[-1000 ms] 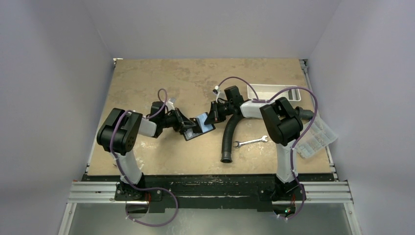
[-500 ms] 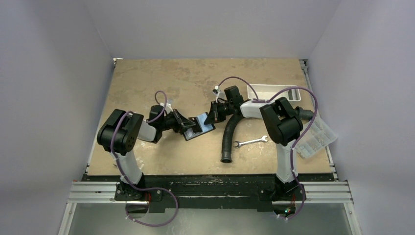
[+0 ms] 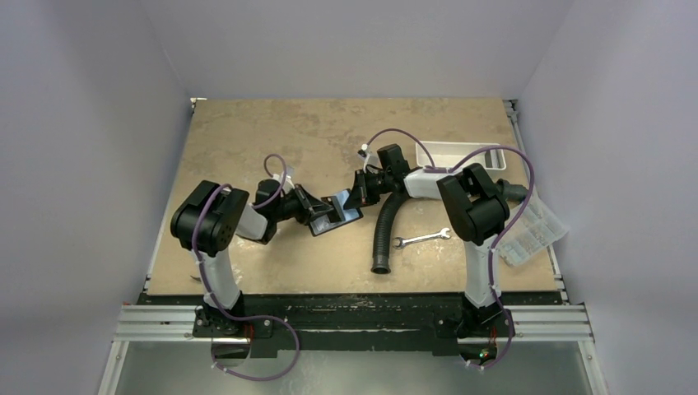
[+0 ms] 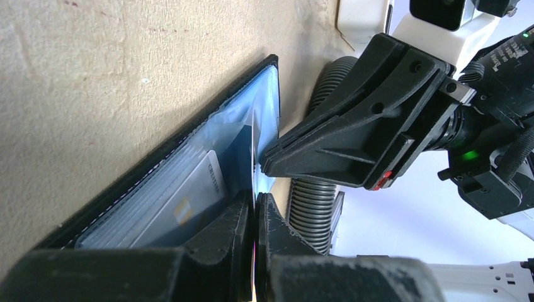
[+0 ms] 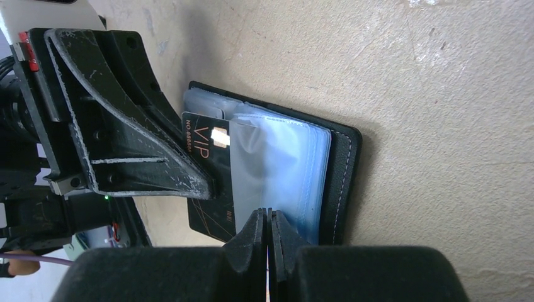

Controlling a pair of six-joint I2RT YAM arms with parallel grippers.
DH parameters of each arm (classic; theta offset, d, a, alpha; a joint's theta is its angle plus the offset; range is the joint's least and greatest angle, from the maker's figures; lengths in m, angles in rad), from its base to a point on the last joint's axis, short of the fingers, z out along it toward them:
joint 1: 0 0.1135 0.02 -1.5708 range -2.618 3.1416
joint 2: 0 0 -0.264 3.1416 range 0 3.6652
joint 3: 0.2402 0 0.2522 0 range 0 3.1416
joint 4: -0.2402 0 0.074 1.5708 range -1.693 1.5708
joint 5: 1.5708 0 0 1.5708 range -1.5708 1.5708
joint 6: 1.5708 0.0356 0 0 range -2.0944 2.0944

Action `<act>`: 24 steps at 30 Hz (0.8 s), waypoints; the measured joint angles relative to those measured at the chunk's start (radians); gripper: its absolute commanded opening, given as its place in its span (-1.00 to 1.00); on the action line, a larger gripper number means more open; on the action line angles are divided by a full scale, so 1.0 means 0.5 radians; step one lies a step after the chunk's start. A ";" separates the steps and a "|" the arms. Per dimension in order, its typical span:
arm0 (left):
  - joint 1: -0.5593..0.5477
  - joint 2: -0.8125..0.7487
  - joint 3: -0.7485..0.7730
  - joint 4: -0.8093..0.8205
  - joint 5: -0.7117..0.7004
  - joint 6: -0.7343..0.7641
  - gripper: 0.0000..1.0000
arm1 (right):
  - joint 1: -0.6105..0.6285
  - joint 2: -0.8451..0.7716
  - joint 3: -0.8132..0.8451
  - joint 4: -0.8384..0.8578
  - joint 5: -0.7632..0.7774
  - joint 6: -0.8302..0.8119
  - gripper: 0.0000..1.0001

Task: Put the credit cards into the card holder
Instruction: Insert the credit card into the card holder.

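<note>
**A:** The card holder [image 5: 343, 182] lies open on the desk [image 5: 441, 94], between the arms. The left gripper [image 5: 203, 187] has its jaws clamped on the black VIP card [image 5: 203, 151], at a clear sleeve [image 5: 277, 170]. How best to seat it?

**B:** Keep it flat and square to the pocket mouth, and push slowly. The right gripper [image 5: 267, 217], jaws pinched narrow on the sleeve, should hold it open.

**A:** Do the views differ?

**B:** The right wrist shows the card's face. The left wrist shows it edge-on, plus a grey card [image 4: 189, 204] in a pocket.
</note>
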 measured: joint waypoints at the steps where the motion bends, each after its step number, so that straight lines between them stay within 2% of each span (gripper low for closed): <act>1: -0.003 0.000 0.000 -0.003 -0.001 0.001 -0.86 | 0.000 0.000 0.000 0.000 0.001 0.000 -1.00; 5: -0.014 -0.025 0.043 -0.204 -0.043 0.039 -0.31 | 0.000 0.000 0.000 -0.001 0.000 0.000 -1.00; 7: -0.030 -0.097 0.107 -0.376 -0.063 0.101 -0.14 | 0.000 0.000 0.000 -0.001 0.001 -0.001 -1.00; 12: -0.054 -0.246 0.212 -0.736 -0.140 0.233 0.04 | 0.000 0.000 0.000 0.000 0.001 0.000 -1.00; 17: -0.054 -0.313 0.238 -0.897 -0.161 0.287 0.05 | 0.000 -0.001 0.000 0.000 0.002 -0.001 -1.00; 21: -0.054 -0.377 0.244 -1.030 -0.212 0.330 -0.11 | 0.000 -0.001 0.000 0.000 0.003 -0.001 -1.00; 24: -0.054 -0.383 0.256 -1.095 -0.240 0.352 -0.41 | 0.000 -0.001 -0.001 -0.001 0.003 -0.001 -1.00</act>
